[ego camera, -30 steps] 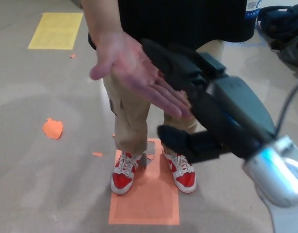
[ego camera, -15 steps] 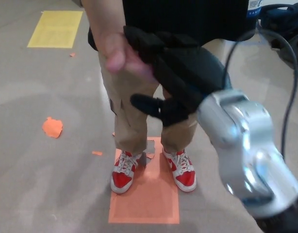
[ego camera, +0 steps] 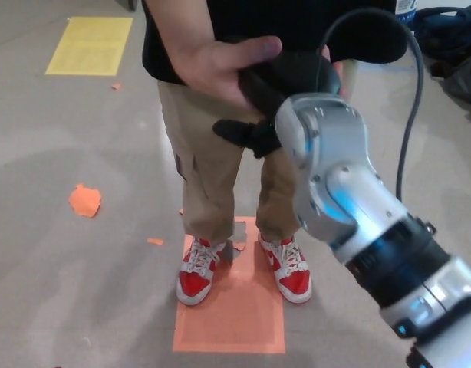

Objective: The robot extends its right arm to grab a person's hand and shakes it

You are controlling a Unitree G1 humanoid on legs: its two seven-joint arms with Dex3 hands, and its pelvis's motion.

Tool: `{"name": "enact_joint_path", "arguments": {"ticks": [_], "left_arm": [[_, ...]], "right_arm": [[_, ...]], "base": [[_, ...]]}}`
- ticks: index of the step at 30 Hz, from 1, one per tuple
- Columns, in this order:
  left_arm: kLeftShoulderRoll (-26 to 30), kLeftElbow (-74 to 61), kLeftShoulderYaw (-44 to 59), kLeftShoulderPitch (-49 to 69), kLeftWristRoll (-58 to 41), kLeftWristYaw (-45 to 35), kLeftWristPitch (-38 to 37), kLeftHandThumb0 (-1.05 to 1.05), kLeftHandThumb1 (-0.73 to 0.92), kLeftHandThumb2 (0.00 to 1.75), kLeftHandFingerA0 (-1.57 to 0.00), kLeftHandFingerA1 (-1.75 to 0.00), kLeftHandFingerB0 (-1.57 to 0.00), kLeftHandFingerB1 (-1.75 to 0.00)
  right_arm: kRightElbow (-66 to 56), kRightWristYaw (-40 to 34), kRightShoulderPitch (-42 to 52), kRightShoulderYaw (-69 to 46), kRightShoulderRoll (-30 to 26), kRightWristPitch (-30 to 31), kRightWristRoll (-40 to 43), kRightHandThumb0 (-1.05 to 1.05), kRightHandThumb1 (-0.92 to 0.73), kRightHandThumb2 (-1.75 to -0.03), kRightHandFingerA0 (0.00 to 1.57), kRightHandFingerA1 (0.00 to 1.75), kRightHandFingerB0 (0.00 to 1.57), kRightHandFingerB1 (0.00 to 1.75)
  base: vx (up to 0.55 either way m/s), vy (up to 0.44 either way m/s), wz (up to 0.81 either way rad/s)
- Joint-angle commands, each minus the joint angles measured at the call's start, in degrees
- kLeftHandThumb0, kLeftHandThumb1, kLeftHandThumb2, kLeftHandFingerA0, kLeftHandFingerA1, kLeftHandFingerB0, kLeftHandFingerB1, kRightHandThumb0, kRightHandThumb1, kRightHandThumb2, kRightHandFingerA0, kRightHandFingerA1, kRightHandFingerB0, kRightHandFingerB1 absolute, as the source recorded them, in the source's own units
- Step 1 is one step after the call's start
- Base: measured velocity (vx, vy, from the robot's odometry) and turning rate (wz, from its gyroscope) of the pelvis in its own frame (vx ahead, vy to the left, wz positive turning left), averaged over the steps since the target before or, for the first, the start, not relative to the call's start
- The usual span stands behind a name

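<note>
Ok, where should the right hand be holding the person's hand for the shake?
Across the palm, coming straight from the front. The person's hand already wraps over the top of the right hand, thumb on top, so palm against palm suits; its fingers are not yet closed around it.

One robot hand (ego camera: 270, 96); one person's hand (ego camera: 216, 65); two red-and-white sneakers (ego camera: 195, 279) (ego camera: 289, 270); one orange floor rectangle (ego camera: 229, 310); one yellow floor rectangle (ego camera: 90, 46); one large orange scrap (ego camera: 85, 201); one black cable (ego camera: 408, 100).
</note>
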Motion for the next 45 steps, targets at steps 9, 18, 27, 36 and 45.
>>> {"name": "enact_joint_path", "arguments": {"ticks": [9,18,27,36,45], "left_arm": [[0.5,0.3,1.1,0.4,-1.5,-1.3,-2.4,-0.69,0.78,1.03,-0.04,-0.42,0.0,-0.38],[0.6,0.5,1.5,0.0,-1.9,-1.3,-2.0,-0.3,0.7,1.19,0.0,-0.48,-0.01,-0.48],[0.8,1.6,1.4,0.4,-2.4,-2.4,-3.4,-0.57,0.92,0.75,-0.12,-0.32,-0.09,-0.3],[1.3,0.4,0.0,0.6,-0.5,-1.8,-2.1,-0.31,0.68,1.18,0.0,-0.48,0.0,-0.48],[1.5,0.2,-0.5,-0.3,-0.2,-1.6,-2.0,-0.31,0.68,1.18,0.0,-0.48,0.0,-0.48]], "right_arm": [[6.3,-8.4,-0.1,-15.5,0.1,-9.7,19.7,-0.24,-0.52,-0.56,1.01,0.74,0.41,0.42],[-26.9,-2.9,3.8,-28.8,5.3,-7.1,33.5,-0.19,-0.85,-0.65,1.23,0.66,0.78,0.5],[-34.9,-1.5,5.4,-31.4,6.1,-4.1,36.1,-0.1,-0.82,-0.64,1.24,0.67,0.77,0.58],[4.1,-8.6,6.6,-30.3,2.5,-12.0,35.2,-0.1,-0.75,-0.69,1.19,0.68,0.84,0.61],[21.8,-11.2,8.0,-27.4,2.9,-17.1,34.3,-0.13,-0.7,-0.72,1.21,0.75,0.81,0.58]], "base": [[0.0,0.0,0.0],[0.0,0.0,0.0],[0.0,0.0,0.0],[0.0,0.0,0.0],[0.0,0.0,0.0]]}}
